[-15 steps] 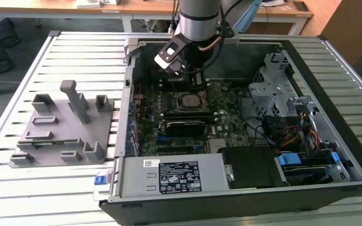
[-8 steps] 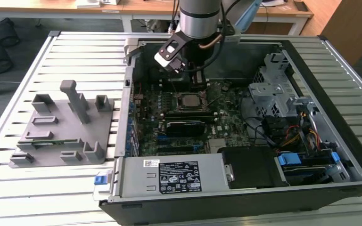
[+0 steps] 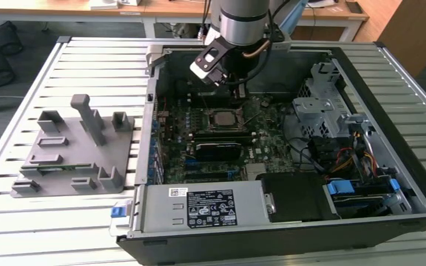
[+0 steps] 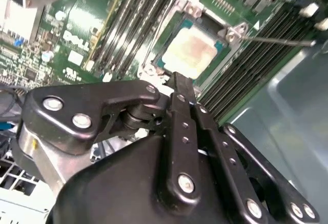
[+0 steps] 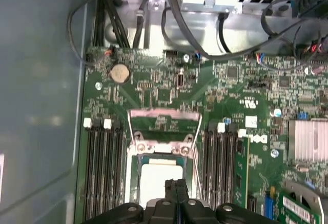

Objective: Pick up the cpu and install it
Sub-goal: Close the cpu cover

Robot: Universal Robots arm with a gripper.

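The cpu (image 3: 221, 118) is a silvery-grey square lying flat in the socket in the middle of the motherboard, inside the open computer case (image 3: 150, 111). In both wrist views the cpu (image 4: 192, 49) (image 5: 161, 180) sits just past my fingertips, with the metal socket frame (image 5: 163, 119) swung open beside it. My gripper (image 3: 237, 91) hangs over the far edge of the socket. Its black fingers (image 4: 182, 88) are pressed together with nothing between them, and the gripper (image 5: 176, 185) is a little above the chip.
A grey fixture block (image 3: 72, 149) with a green memory stick (image 3: 50, 163) lies on the slatted table at the exterior view's left. Memory slots (image 5: 105, 167) flank the socket. The power supply (image 3: 206, 205), the drive cage (image 3: 324, 105) and cables (image 3: 346, 160) crowd the case.
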